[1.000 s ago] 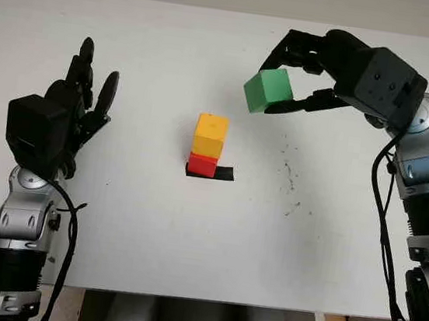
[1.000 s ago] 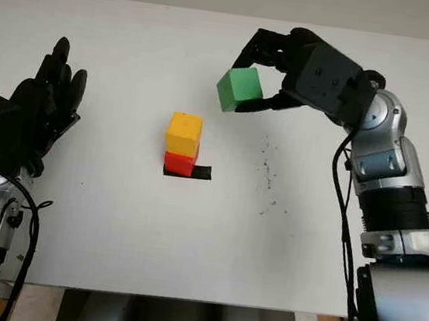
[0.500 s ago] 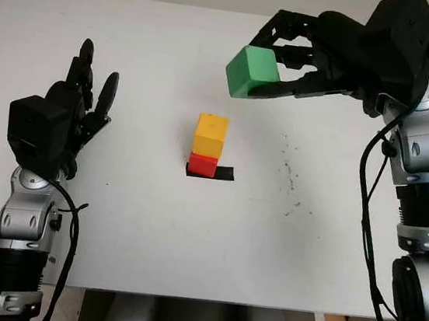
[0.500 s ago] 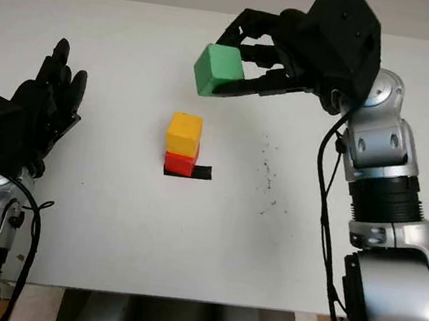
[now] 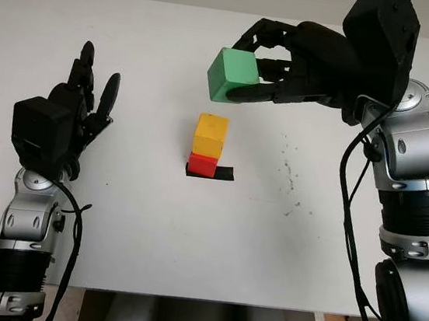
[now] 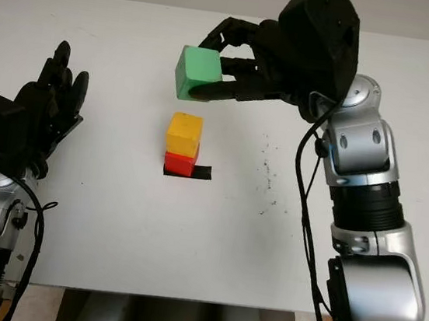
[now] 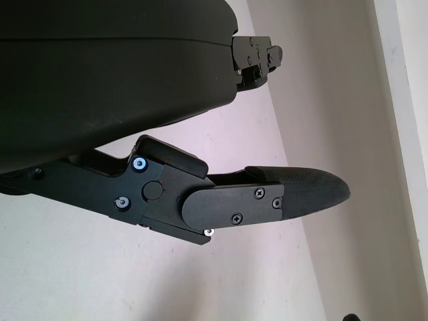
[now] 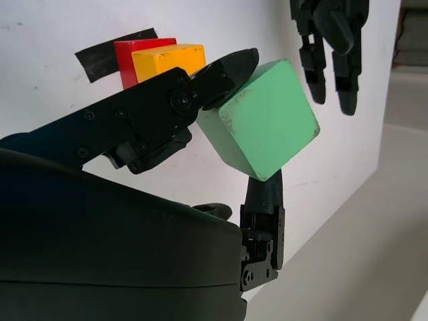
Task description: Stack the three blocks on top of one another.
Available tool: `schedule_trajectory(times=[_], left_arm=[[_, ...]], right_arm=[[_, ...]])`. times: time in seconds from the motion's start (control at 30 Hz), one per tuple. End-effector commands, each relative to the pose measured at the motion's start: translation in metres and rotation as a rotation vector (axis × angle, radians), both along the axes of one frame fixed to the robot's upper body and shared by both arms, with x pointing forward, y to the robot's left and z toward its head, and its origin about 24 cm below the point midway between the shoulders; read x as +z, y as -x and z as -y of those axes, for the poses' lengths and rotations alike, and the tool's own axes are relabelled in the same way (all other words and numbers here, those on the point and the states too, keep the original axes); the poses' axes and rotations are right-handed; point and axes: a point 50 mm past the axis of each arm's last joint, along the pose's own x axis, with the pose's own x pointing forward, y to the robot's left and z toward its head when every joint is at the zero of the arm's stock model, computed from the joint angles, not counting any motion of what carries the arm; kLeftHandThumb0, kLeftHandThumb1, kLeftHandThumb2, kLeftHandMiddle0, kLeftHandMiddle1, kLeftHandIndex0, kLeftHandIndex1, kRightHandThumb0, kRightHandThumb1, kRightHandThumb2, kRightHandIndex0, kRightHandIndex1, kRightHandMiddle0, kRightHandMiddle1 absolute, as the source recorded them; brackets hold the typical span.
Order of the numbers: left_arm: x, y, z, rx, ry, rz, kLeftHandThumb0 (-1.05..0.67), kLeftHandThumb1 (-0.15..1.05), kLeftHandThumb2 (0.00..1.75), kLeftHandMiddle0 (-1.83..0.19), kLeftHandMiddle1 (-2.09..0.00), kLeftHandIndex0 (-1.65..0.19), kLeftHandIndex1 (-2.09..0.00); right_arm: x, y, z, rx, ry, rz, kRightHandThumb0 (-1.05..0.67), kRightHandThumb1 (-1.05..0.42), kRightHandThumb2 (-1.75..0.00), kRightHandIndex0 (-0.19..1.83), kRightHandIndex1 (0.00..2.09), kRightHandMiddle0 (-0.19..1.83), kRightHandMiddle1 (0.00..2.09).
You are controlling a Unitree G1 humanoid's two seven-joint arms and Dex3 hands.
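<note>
A yellow block [image 5: 210, 134] sits on a red block [image 5: 203, 165], which stands on a strip of black tape [image 5: 224, 174] in the middle of the white table [image 5: 189, 236]. My right hand [image 5: 250, 72] is shut on a green block [image 5: 233, 74], held in the air just above and slightly behind the two-block stack. In the right wrist view the green block [image 8: 261, 120] is pinched between fingers, with the yellow block [image 8: 170, 59] and red block [image 8: 130, 57] beyond. My left hand [image 5: 81, 101] is open, raised at the table's left side.
Dark specks [image 5: 289, 177] mark the table surface right of the stack. The table's near edge [image 5: 182, 296] runs along the bottom, with the floor below.
My right hand has carried the green block leftward and slightly up, from right of the stack to nearly over it. The left hand has stayed where it was.
</note>
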Motion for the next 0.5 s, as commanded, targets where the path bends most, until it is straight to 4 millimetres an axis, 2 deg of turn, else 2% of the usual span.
schedule_trajectory(times=[0.0,0.17,0.47], left_arm=[[0.0,0.002,0.003,-0.003,0.003,0.008,-0.77,1.05,0.5,0.16,-0.05,0.11,-0.05],[0.0,0.002,0.005,-0.007,-0.001,0.003,-0.78,1.05,0.5,0.16,-0.05,0.11,-0.05],[-0.001,0.002,0.007,-0.005,0.011,-0.002,-0.76,1.05,0.52,0.18,-0.05,0.11,-0.05]], right_arm=[[0.001,0.004,-0.005,-0.011,0.011,0.008,-0.4,-1.05,-0.07,0.3,0.0,0.12,1.79],[-0.004,0.008,-0.011,-0.075,0.013,-0.004,-0.39,-1.04,-0.06,0.33,0.03,0.18,1.71],[-0.012,0.014,-0.012,-0.14,0.012,-0.027,-0.38,-1.05,-0.07,0.31,0.02,0.16,1.75]])
